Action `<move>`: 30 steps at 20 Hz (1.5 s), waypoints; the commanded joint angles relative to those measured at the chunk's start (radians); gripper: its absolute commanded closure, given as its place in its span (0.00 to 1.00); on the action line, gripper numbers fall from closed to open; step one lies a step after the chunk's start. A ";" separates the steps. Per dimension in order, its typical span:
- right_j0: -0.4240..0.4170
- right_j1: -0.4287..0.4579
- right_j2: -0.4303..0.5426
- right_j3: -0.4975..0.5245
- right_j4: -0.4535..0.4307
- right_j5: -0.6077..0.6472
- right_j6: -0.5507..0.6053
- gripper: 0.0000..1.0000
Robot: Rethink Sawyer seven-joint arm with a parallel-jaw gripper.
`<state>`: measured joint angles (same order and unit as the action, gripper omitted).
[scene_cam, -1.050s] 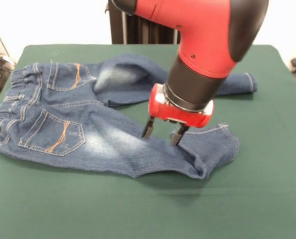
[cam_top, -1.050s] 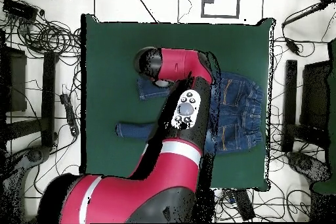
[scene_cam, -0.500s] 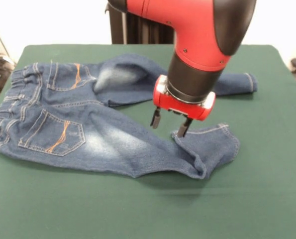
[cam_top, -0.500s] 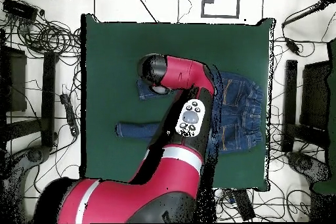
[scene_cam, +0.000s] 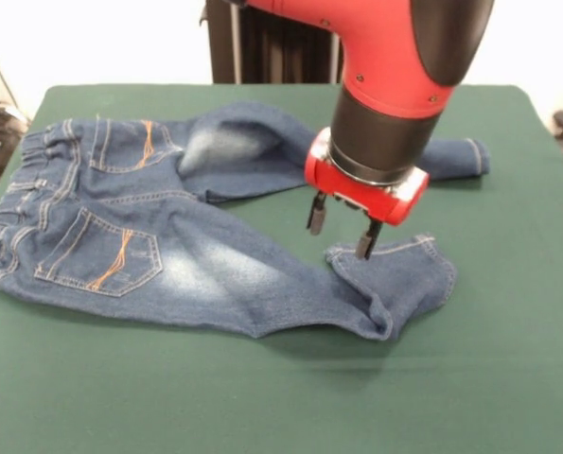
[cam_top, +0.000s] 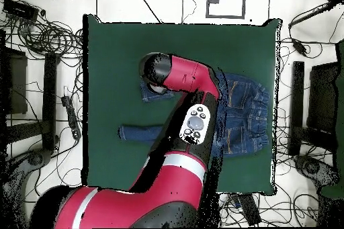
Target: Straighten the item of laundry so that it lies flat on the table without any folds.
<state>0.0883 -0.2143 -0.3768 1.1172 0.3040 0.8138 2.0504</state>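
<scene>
Far off to the left of my end effector in the front view lies the elastic waistband of the jeans, with the two back pockets and their orange stitching just inside it. The jeans rest on the green tabletop, waist to that side and both legs running toward me. The far leg passes behind my end effector and ends in a cuff beyond it to the right. The near leg runs below and in front of me; its lower end is folded back on itself, so the hemmed cuff sits doubled over directly beneath and just right of my fingertips.

My end effector hangs above that fold, its two fingers spread apart with nothing between them. The right finger's tip is close over the folded hem; I cannot tell whether it touches the cloth.

In the overhead view my arm covers the middle of the jeans, hiding my end effector; only the waist part and the two leg ends show on either side.
</scene>
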 commanded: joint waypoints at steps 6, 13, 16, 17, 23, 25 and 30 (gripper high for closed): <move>-0.018 0.022 0.087 0.198 0.088 -0.059 0.327 0.00; -0.046 0.042 0.122 0.299 0.112 -0.258 0.358 0.00; -0.088 0.064 0.170 0.314 0.144 -0.283 0.330 0.00; -0.093 0.066 0.177 0.321 0.147 -0.298 0.325 0.00; -0.049 0.058 0.166 0.371 0.166 -0.364 0.368 0.00; -0.023 0.052 0.154 0.391 0.183 -0.358 0.395 0.00; 0.038 0.026 0.122 0.440 0.221 -0.352 0.440 0.00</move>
<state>0.0683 -0.2163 -0.3610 1.4087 0.4547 0.4756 2.1352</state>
